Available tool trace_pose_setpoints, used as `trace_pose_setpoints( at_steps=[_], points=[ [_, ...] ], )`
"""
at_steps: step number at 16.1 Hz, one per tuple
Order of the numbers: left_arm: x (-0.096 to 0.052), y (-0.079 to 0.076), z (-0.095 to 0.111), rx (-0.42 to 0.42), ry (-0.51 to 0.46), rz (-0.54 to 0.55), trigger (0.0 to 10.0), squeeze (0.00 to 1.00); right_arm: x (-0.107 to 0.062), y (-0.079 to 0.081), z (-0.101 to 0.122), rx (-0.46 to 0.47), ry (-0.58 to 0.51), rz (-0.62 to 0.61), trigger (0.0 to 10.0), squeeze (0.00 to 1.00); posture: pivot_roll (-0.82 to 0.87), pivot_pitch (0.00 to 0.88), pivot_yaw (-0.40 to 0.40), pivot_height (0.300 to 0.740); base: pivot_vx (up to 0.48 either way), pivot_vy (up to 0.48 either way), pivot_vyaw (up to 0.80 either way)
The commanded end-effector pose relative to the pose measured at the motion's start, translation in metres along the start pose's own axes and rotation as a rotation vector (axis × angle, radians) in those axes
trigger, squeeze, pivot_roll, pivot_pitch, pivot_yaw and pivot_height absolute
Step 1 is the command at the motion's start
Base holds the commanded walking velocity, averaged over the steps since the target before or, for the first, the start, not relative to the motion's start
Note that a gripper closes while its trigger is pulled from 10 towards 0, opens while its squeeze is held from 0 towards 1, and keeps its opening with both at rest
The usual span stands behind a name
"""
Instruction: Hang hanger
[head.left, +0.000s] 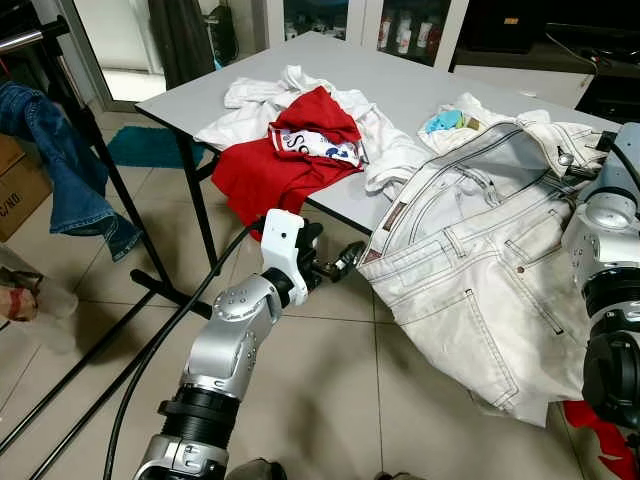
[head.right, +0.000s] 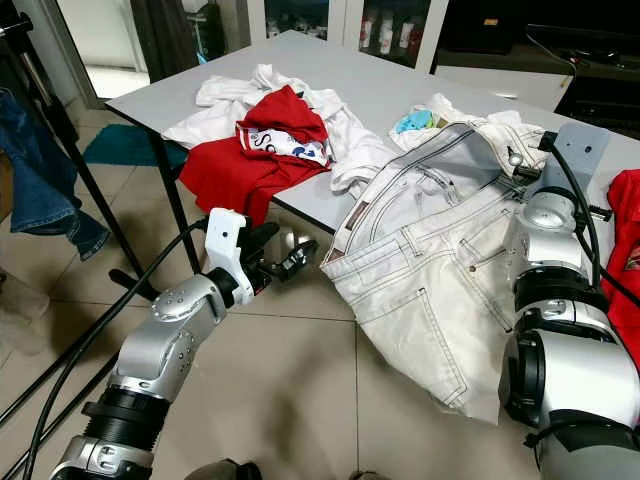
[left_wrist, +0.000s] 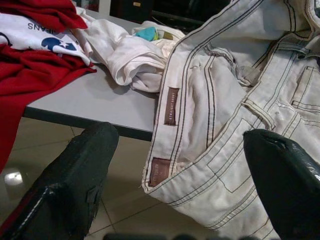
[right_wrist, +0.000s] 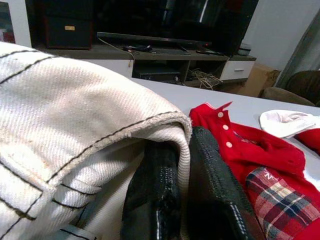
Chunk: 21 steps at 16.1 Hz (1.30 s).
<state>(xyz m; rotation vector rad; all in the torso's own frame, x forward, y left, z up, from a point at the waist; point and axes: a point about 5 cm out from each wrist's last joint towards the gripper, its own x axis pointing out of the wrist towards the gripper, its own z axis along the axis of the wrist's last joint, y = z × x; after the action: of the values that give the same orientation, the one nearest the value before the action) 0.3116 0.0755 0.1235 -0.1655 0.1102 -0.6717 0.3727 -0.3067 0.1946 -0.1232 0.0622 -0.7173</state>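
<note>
Right gripper (right_wrist: 182, 200): fingers pinched on white jeans (head.left: 480, 290) waistband (red shirt (right_wrist: 250, 155) beyond). Left gripper (head.left: 335, 265): spread, empty, jeans just ahead, draped off table (head.left: 420, 95).

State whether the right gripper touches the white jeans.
Touching: the right wrist view shows the right gripper pinching the white jeans' waistband between its fingers.

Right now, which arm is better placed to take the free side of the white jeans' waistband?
Left: its end effector is open beside the white jeans. The right end effector already pinches them.

A grey table (head.left: 420, 95) stands on beige floor tiles (head.left: 330, 390) near glass doors (head.left: 120, 40).
</note>
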Motion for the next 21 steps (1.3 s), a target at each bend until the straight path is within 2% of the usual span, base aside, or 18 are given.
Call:
trace_pose_setpoints(
  at_steps=[1, 8, 9, 21],
  points=[
    [0.0, -0.0012, 0.0018, 0.001, -0.002, -0.007, 10.0, 0.0, 0.0056, -0.0103, 0.0268, 0.045, -0.1, -0.041, 10.0, 0.0, -0.05, 0.0, -0.033, 0.74, 0.0, 0.0, 0.0],
    [0.0, -0.0012, 0.0018, 0.001, -0.002, -0.007, 10.0, 0.0, 0.0056, -0.0103, 0.0268, 0.045, -0.1, -0.041, 10.0, 0.0, -0.05, 0.0, -0.033, 0.74, 0.0, 0.0, 0.0],
    [-0.0001, -0.0018, 0.0015, -0.001, -0.002, -0.007, 10.0, 0.0, 0.0061, -0.0107, 0.025, 0.038, -0.085, -0.047, 10.0, 0.0, -0.05, 0.0, 0.0, 0.74, 0.0, 0.0, 0.0],
    [-0.0001, -0.0018, 0.0015, -0.001, -0.002, -0.007, 10.0, 0.0, 0.0061, -0.0107, 0.025, 0.038, -0.085, -0.047, 10.0, 0.0, -0.05, 0.0, 0.0, 0.74, 0.0, 0.0, 0.0]
  ],
)
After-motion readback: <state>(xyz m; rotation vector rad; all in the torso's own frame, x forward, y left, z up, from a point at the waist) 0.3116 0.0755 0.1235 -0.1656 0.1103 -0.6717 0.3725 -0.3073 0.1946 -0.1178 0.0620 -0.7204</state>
